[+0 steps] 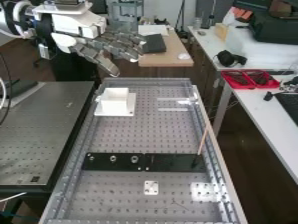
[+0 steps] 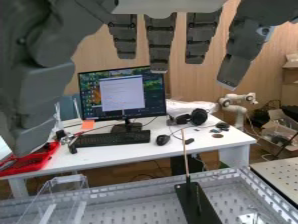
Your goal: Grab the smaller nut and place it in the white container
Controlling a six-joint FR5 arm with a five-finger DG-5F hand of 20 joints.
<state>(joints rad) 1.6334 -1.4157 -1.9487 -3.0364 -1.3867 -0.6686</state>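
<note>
1. One smaller nut [image 1: 91, 158] stood outermost on the black bar [image 1: 173, 162], just beside the larger nut [image 1: 113, 159], bearing [image 1: 135, 159] beyond.
2. Hand [image 1: 120, 45] was open, high near the perforated benchtop's [image 1: 146, 130] far end.
3. Narrow pinch from straight above seemed best, to avoid nudging the larger nut.
4. Side rail [image 1: 69, 172] ran near the bar's end; open room lay between bar and white container [image 1: 116, 103].
</note>
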